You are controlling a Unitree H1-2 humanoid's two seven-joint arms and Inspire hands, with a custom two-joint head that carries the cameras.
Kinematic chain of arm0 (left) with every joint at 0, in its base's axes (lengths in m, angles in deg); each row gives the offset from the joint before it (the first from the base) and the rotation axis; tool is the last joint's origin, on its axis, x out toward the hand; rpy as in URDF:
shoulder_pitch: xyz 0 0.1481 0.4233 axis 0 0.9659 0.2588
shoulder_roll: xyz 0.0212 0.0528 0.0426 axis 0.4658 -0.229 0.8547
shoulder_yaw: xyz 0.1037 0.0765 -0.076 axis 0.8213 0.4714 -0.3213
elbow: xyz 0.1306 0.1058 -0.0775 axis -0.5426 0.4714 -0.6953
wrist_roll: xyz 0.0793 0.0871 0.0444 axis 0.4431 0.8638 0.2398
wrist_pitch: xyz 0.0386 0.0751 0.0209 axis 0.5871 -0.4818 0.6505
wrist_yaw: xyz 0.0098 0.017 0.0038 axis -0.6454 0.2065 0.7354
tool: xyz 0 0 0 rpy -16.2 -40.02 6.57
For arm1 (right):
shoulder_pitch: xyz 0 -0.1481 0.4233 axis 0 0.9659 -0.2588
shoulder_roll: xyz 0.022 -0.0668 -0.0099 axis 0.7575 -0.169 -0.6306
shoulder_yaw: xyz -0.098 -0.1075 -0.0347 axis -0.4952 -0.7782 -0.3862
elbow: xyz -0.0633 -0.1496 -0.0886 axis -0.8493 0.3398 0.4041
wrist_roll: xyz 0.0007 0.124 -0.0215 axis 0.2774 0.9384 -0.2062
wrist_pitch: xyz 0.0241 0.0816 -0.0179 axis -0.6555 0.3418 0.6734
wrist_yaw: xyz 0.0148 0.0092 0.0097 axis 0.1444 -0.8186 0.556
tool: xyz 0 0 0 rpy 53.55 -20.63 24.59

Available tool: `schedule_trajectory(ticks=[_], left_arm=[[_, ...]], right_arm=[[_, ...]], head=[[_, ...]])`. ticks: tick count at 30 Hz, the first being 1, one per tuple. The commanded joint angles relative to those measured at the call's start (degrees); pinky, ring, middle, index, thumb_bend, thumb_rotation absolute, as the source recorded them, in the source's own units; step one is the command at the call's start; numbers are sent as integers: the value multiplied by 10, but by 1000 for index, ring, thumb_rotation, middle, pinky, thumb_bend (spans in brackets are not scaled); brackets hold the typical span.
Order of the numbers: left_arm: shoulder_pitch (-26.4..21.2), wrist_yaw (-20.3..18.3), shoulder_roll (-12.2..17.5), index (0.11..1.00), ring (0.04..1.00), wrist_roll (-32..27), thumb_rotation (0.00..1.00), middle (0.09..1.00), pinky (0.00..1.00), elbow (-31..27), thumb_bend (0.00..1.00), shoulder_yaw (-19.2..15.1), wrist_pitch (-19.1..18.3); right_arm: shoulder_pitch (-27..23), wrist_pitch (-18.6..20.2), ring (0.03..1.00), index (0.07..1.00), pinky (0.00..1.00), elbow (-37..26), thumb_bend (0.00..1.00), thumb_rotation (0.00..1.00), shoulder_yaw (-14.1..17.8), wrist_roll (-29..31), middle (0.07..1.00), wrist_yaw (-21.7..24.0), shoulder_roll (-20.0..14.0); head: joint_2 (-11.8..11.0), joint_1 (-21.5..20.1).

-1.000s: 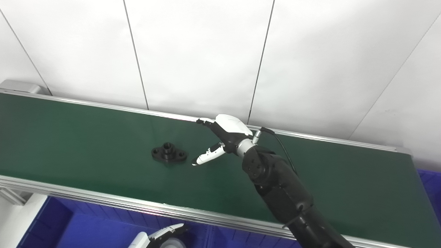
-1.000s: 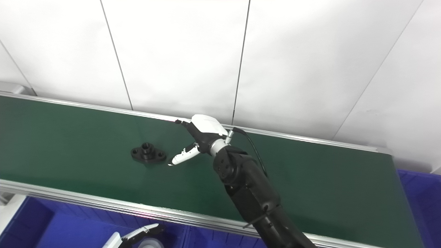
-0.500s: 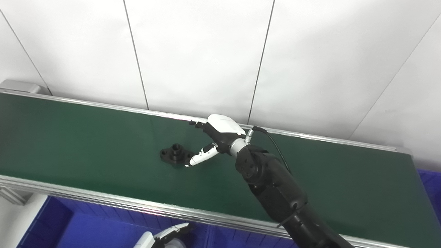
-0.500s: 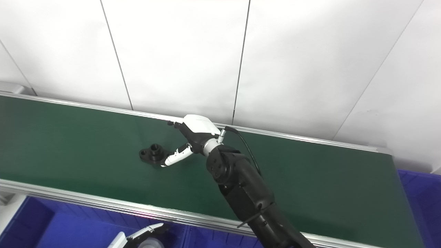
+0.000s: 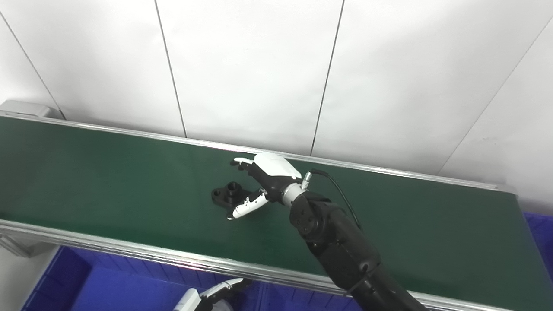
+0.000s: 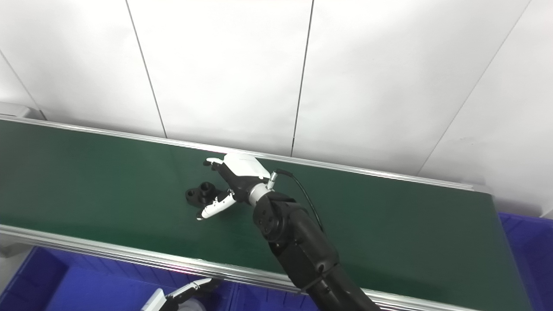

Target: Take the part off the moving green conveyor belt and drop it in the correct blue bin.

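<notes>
Currently: black flanged part (image 5: 228, 194) on green conveyor belt (image 5: 86, 172), between spread fingers of right hand (image 5: 259, 185), not yet grasped. Step: pick. Next, by judgement: close fingers, lift. Left hand (image 5: 207, 296) low, state unclear.

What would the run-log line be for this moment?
phase: reaching | right hand: open, fingers straddling black flanged part on green belt | part: not lifted | left hand: low, over blue bin

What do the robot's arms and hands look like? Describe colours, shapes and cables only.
The right arm is bulky, glossy black, with a silver wrist collar and a thin black cable looping off it. The right hand has a white shell and white-backed fingers with black tips. The left hand, barely visible, looks white and black.
</notes>
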Motion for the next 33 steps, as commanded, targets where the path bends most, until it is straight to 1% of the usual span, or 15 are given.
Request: schedule_trajectory(ticks=[1,4,10,11,16,21,22,26,28,33], left_arm=[[0,3,2,821,780,8,690,818,719,-17,764,-9,8],[3,0,2,818,780,8,683,816,720,-20,763,-14,8],[6,1,1,816,780,15,696,815,724,-22,763,-18,8],[6,1,1,815,779,15,694,814,723,-24,761,-19,8],[8,3,1,815,777,22,691,813,722,-27,753,-22,8],[10,4,2,814,778,28,699,810,725,-31,749,-26,8],[10,4,2,811,777,30,695,809,726,-31,744,-27,8],[12,2,2,810,777,29,691,807,726,-34,741,-30,8],[13,-3,3,810,780,27,696,808,732,-36,745,-32,8],[17,-7,3,807,780,30,694,805,732,-41,745,-39,7]], right_arm=[[-12,-32,814,902,718,-3,835,343,-5,-4,861,-21,6],[-6,-31,815,900,728,0,832,319,-11,-3,858,-24,3],[1,-28,830,898,742,11,827,305,-19,-7,875,-24,-6],[2,-26,830,896,744,11,824,302,-19,-7,874,-23,-8],[12,-22,816,893,743,2,813,286,-23,-9,850,-17,-22],[20,-19,822,895,748,-5,811,273,-26,-11,862,-12,-36],[22,-19,834,901,765,-7,806,273,-26,-9,871,-8,-41],[25,-17,845,906,782,-14,801,274,-25,-10,879,-1,-55],[27,-20,830,897,766,-16,806,273,-25,-14,869,-7,-62],[36,-24,794,875,707,-25,790,230,-27,-23,842,-17,-78]], head=[[2,0],[3,0],[5,-2],[9,-4],[11,-5],[15,-7],[17,-9],[19,-11],[19,-11],[26,-14]])
